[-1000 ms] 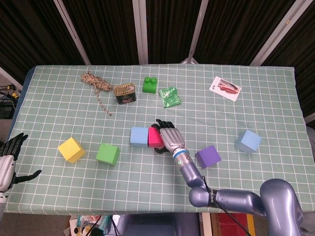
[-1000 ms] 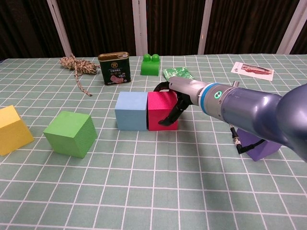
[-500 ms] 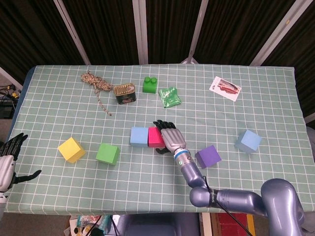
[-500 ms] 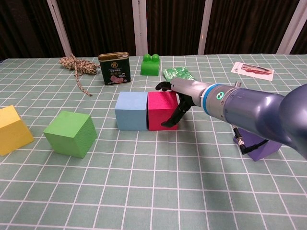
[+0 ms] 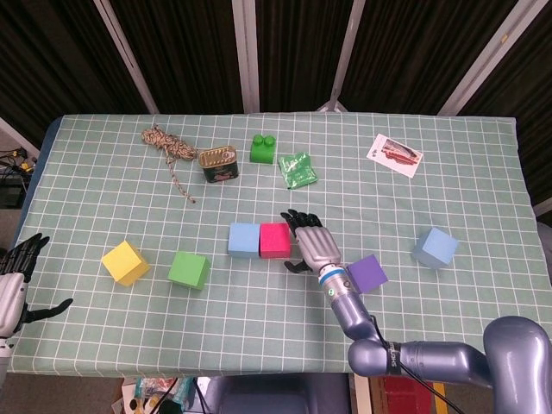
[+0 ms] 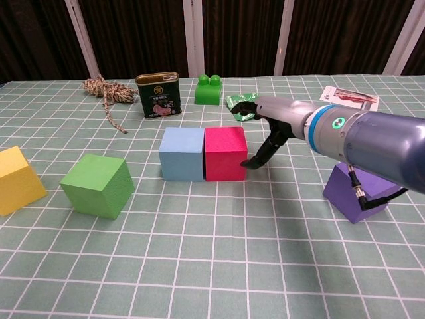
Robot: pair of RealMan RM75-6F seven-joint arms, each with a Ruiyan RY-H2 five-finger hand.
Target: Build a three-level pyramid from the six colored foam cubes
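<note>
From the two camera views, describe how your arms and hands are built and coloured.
Right arm: smooth metallic blue-grey shell with a teal ring and green dot at the wrist; a thin black cable hangs beneath it. Right hand: grey back, black fingers. Left hand: the same grey and black, at the frame edge.

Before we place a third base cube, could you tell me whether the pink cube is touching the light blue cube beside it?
Touching. In the chest view the pink cube and the light blue cube sit side by side with faces pressed together, no tablecloth showing between.
</note>
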